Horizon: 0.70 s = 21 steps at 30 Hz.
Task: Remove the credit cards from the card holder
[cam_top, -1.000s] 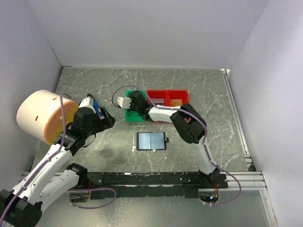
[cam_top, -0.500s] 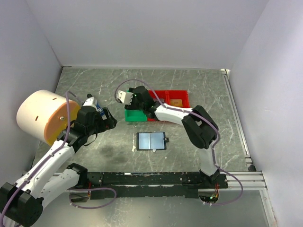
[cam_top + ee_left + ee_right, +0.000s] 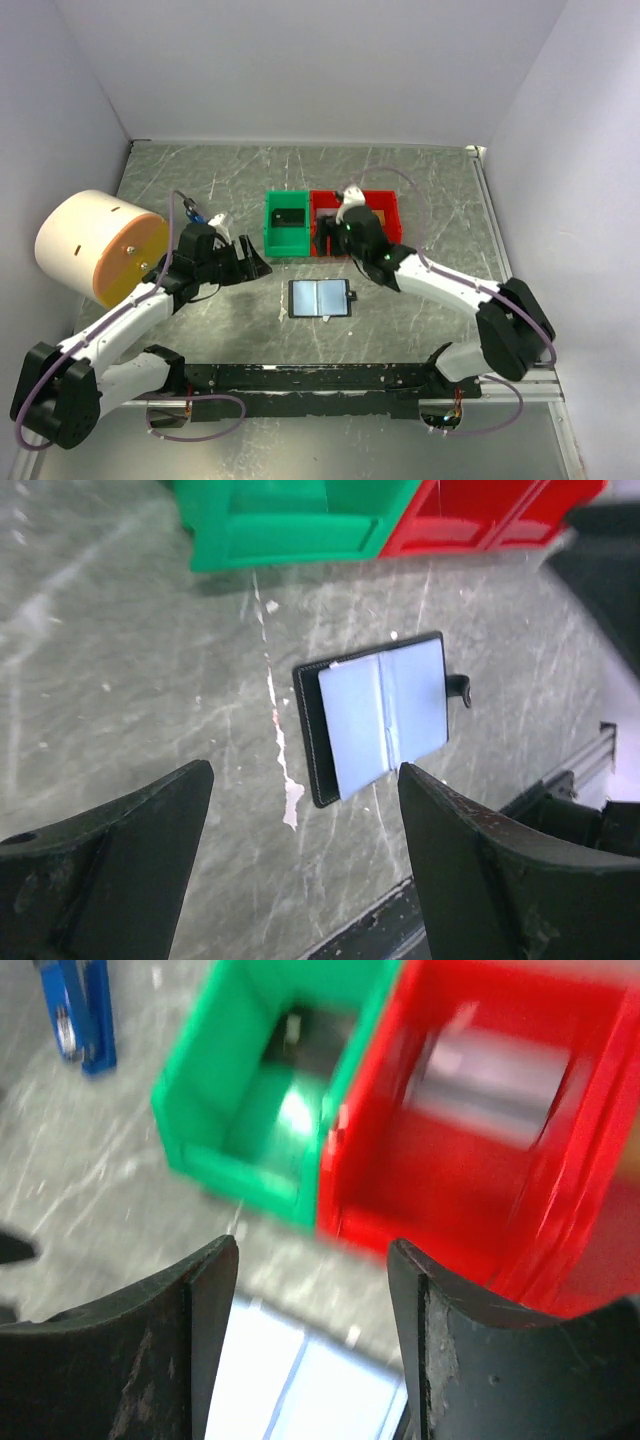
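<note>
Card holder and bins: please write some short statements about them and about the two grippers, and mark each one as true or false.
1. The card holder lies open on the table. True.
2. The card holder is inside the green bin. False: it lies on the table, on the near side of the bins.
3. The jaws of the left gripper are shut on a card. False: they stand open and hold nothing.
4. The green bin stands right beside the red bins. True.
5. The jaws of the right gripper are shut. False: they stand open, near the red bins.
</note>
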Each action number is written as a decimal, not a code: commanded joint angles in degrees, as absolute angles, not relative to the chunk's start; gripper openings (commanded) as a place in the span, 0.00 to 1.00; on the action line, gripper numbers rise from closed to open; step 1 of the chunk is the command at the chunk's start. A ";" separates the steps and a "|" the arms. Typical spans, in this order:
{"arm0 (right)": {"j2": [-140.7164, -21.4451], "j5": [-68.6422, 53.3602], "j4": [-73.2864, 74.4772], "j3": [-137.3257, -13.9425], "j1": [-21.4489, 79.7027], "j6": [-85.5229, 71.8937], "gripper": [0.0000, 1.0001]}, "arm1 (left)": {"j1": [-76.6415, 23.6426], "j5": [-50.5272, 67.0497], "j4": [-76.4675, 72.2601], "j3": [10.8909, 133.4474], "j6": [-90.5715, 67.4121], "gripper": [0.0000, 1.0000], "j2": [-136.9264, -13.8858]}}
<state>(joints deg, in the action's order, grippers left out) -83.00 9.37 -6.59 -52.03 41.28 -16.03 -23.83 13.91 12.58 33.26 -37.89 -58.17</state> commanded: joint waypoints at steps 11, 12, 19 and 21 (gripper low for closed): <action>-72.56 14.19 12.75 -38.64 49.98 -46.97 0.56 | -32.57 17.09 -3.56 30.07 -44.30 0.82 -67.05; -72.58 14.62 13.67 -38.09 50.01 -47.17 0.56 | -33.29 16.40 -3.60 30.57 -44.19 0.83 -67.40; -71.54 11.23 10.23 -33.63 50.01 -46.60 0.56 | -34.79 16.89 -5.31 31.70 -43.28 0.80 -74.42; -72.54 11.49 10.48 -33.46 50.02 -46.66 0.54 | -35.62 18.57 -5.07 33.11 -40.93 0.77 -77.49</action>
<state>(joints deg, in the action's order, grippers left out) -72.36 10.55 9.93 -34.24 49.87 -45.84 -34.52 17.17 -2.33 30.28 -43.62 -73.54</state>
